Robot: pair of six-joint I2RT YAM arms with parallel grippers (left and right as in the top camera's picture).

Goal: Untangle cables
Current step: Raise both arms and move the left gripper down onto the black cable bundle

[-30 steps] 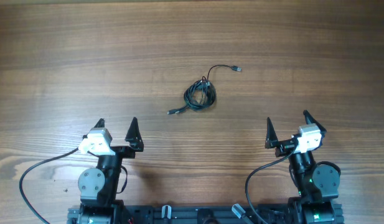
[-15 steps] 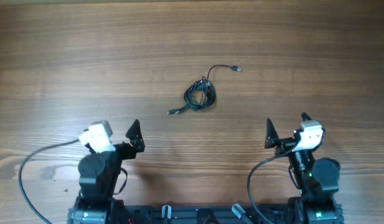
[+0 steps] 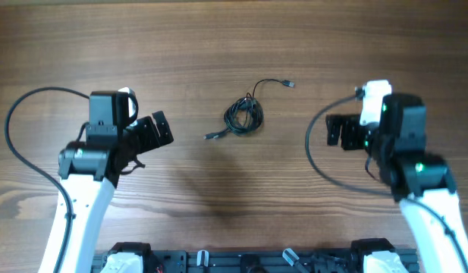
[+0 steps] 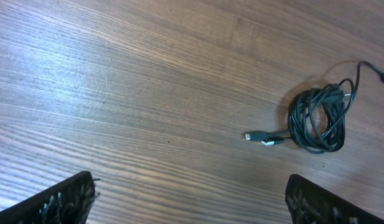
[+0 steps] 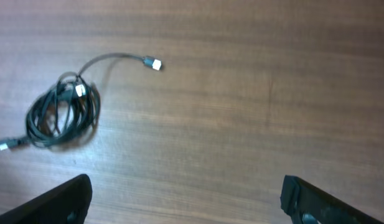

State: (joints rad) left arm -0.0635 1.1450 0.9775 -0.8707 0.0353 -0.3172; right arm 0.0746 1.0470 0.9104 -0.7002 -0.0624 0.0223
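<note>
- So the thin black cables (image 3: pixel 243 115) are bunched in a small messy coil sitting flat on the brown wood-grain counter (image 3: pixel 234 45), roughly in the middle of it.
- One loose end curls up and away from the coil toward the far right and finishes in a small plug (image 3: pixel 290 83). Another short end pokes out on the near left side of the coil with its own little silver-tipped connector (image 3: pixel 209 136).
- The left wrist view shows the coil (image 4: pixel 317 119) with that short connector (image 4: pixel 259 137) lying just beside it, flat on the wood.
- The right wrist view shows the same coil (image 5: pixel 61 112) and the long tail arcing off to its plug (image 5: pixel 152 63).
- Left gripper (image 3: pixel 150 130) is off to the left of the coil, well apart from it. Jaws are spread wide and gripping nothing.
- Right gripper (image 3: pixel 341 130) is off to the right of the coil, also well apart. Its jaws are wide open too, nothing in them.
- Neither arm is touching the cables.
</note>
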